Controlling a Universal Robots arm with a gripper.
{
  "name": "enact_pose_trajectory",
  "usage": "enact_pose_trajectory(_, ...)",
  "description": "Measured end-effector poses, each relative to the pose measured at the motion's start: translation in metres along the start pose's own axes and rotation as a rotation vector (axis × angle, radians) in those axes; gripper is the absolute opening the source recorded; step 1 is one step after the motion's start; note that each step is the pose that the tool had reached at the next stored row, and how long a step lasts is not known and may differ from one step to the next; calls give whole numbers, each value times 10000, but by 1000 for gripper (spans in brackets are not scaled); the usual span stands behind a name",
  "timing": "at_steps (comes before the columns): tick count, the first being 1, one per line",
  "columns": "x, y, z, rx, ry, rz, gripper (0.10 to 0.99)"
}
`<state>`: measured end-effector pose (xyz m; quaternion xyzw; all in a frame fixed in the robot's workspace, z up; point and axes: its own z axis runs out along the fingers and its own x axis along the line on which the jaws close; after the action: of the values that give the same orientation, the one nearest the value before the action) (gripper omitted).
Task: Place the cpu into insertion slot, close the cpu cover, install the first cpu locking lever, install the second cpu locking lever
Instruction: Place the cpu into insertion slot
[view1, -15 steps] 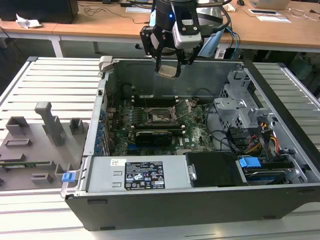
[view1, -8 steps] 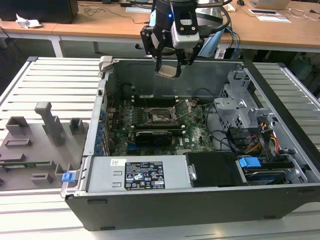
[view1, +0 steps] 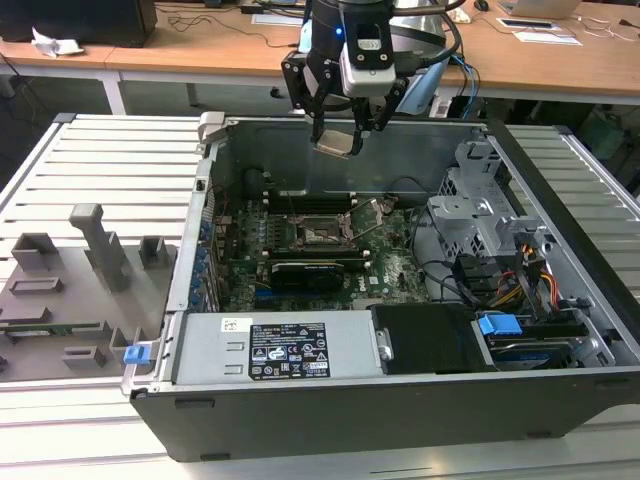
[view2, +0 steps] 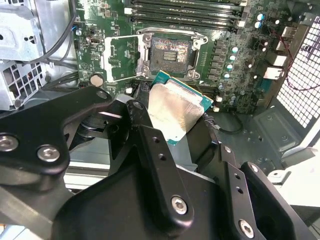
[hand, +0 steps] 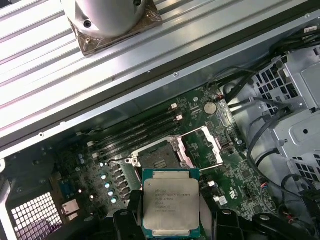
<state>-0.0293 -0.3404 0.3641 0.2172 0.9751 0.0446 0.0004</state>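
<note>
A pale grey slatted metal counter (view1: 120, 160) spreads across the foreground. Behind it runs a long light-brown wooden desk (view1: 200, 55) on white legs, with white paper sheets (view1: 545, 35) lying on top.

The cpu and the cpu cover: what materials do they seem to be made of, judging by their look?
The cpu: a matte silver-grey metal top that glares softly, on a green rim, probably circuit-board laminate. The cpu cover: thin pale sheet metal, perhaps steel; its bright frame stands open beside the socket.
</note>
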Motion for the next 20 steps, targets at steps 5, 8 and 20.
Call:
enact_pose_trajectory(5,0,0,1,-2,-12,141,541)
enact_pose_trajectory(8,0,0,2,-5,-20,223,541)
enact_pose_trajectory(20,0,0,3,-11,-48,545,541)
